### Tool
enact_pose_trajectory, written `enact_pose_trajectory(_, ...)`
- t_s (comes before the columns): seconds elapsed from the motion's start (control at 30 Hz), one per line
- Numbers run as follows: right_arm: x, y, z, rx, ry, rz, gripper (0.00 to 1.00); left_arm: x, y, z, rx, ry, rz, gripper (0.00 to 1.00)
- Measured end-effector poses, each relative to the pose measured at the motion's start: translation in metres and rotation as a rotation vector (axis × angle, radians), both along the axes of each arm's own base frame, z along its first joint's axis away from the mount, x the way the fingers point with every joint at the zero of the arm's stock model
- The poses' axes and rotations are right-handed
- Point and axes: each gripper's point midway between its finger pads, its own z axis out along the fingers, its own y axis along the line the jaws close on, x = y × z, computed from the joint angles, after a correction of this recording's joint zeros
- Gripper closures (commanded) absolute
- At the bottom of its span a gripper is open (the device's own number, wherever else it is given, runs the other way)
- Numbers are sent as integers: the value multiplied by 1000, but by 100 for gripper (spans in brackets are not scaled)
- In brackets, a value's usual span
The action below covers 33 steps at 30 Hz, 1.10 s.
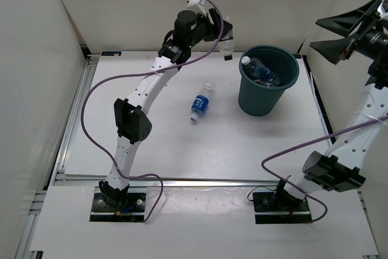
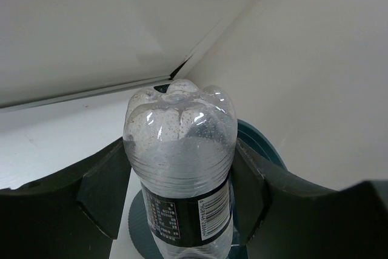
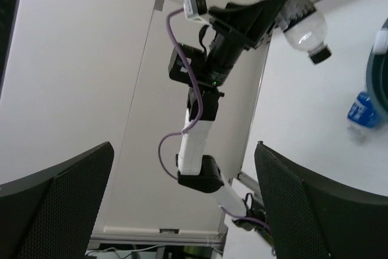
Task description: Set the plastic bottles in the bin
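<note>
White left arm stretched far, pincer clamping bottle near bin

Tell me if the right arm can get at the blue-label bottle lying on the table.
Probably yes: the right hand is open and empty, and the bottle lies alone on the table, though the bin stands partly between them.

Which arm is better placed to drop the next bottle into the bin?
Left. The left gripper is shut on a dark-labelled bottle, held in the air just left of the bin. The right gripper is open and empty, raised far to the bin's right.
</note>
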Motion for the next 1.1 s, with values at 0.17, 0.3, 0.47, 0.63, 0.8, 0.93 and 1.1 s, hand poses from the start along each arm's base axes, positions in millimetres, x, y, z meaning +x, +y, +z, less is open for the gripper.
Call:
enact_pose_trajectory(0.17,-25,13,2,56,39,57,0,-24,-27,29,-4,-89,-47,90)
enact_pose_trajectory(0.3,-39,16,13,62,32,110,0,-64,-73,38,9,-167,-124,87)
enact_pose_trajectory(0.47,-52,19,26,29,-13,142,0,-112,-136,33,7,-264,-227,86)
enact_pose_trajectory(0.63,-54,18,28,30,-11,157,0,-115,-174,3,-7,-330,-224,85)
enact_pose_trajectory(0.8,-51,16,34,21,-23,160,0,-85,-183,-50,26,-312,-145,83)
enact_pose_trajectory(0.93,-51,16,34,26,-17,161,0,-70,-180,-69,46,-315,-108,74)
enact_pose_trajectory(1.1,-50,15,32,37,-4,162,0,-68,-177,-55,44,-392,-89,0)
